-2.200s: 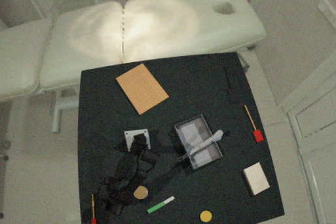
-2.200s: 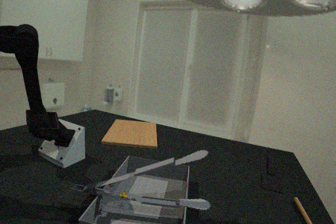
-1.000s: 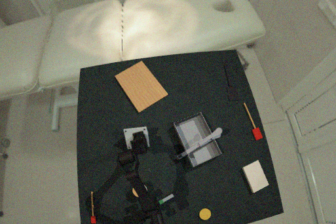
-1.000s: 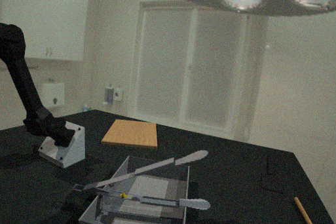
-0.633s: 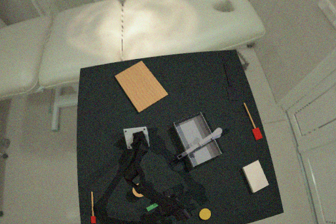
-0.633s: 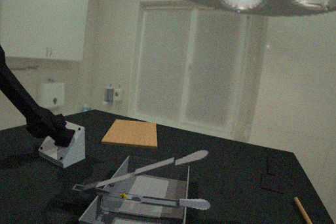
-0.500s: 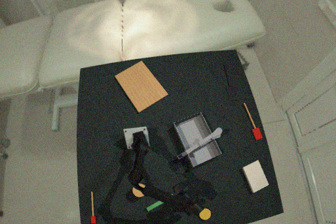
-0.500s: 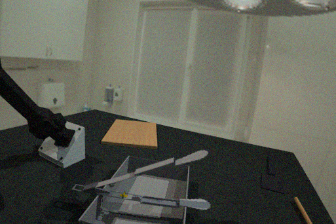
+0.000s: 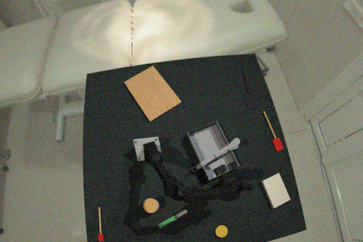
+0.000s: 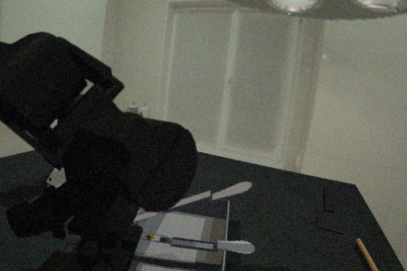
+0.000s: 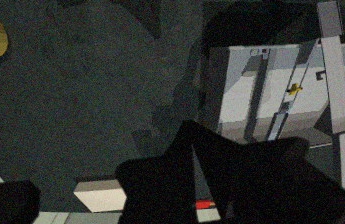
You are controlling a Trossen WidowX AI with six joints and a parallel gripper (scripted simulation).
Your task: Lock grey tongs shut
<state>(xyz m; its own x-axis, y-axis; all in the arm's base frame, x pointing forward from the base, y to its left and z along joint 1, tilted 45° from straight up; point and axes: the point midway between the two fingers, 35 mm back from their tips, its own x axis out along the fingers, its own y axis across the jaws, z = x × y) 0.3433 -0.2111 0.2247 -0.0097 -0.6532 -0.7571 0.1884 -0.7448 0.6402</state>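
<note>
The wooden board lies near the counter's far left corner. Right of it, the grey tongs lie open across the tin — and the gripper, pinched together on nothing, is near the tin.

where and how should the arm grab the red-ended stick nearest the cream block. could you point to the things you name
Probably mid-way along the wooden handle (image 9: pixel 269 126) (image 10: pixel 366 254), from straight above, fingers closing across its length. It is thin and straight and lies flat on the dark table (image 9: pixel 108 117) (image 10: pixel 288 206), whereas the red end (image 9: pixel 278 144) (image 11: pixel 203 204) is wider and blocky.
</note>
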